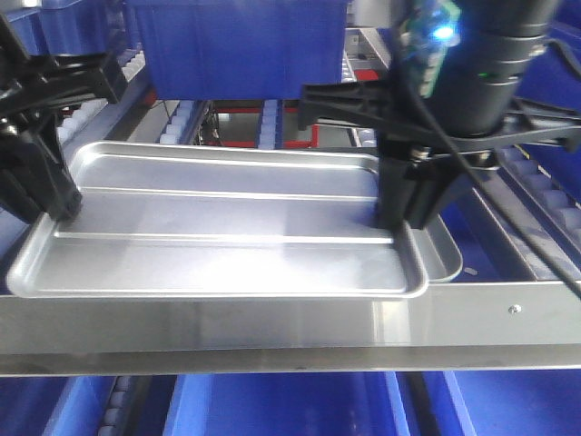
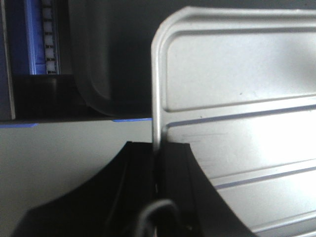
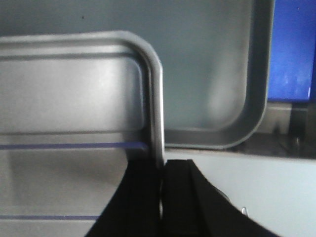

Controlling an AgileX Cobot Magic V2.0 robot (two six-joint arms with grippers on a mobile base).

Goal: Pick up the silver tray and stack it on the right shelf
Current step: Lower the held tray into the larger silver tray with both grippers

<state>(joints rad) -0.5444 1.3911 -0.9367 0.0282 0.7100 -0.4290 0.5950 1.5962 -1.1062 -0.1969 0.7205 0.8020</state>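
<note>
Both black hands, left hand (image 1: 56,211) and right hand (image 1: 404,213), are pinching the end rims of the shallow ridged silver metal tray (image 1: 227,227). It sits over a bigger smooth silver tray (image 3: 217,74) on the roller-railed steel shelf (image 1: 300,322), blue plastic bins (image 1: 241,45) all around.

A blue plastic bin (image 1: 238,45) sits at the twelve o'clock end of the front view, its dark wall filling the top centre. More blue bins (image 1: 290,404) line the six o'clock edge, below the steel bar. A larger smooth-floored tray (image 3: 212,74) lies underneath, its rounded corner showing at three o'clock in the front view (image 1: 445,259) and at three o'clock in the right wrist view.
</note>
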